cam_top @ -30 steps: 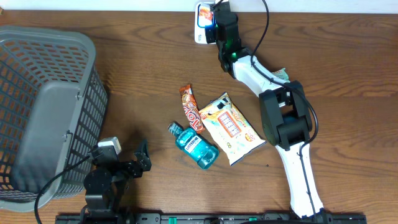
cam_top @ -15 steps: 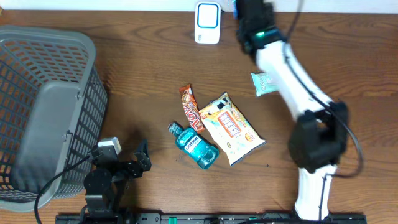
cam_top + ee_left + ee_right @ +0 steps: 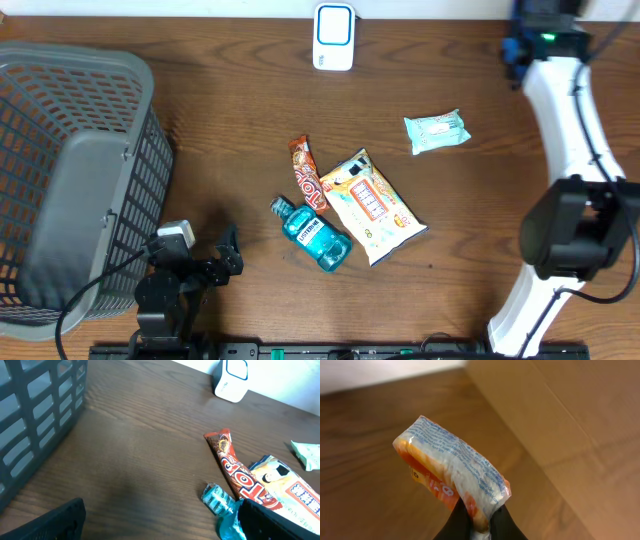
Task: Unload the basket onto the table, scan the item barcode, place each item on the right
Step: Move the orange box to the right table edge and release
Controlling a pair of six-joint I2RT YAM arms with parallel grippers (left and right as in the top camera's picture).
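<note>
An orange-and-white packet (image 3: 452, 472) stood pinched by its lower edge in the right gripper (image 3: 479, 519), whose fingers were pressed tight on the wrapper. It was held well to the right of the scanner (image 3: 333, 36), out by the table (image 3: 240, 120) edge. The hold looked thin — a swing toward the scanner could have twisted the packet or let it slip, perhaps off the table. No barcode showed, so it might have faced away from the scanner. The left gripper (image 3: 160, 522) rested spread wide and empty, well apart from the scanner toward the near left.

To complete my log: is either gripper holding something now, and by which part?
The right gripper pinches an orange-and-white packet by its lower end. The left gripper holds nothing.
</note>
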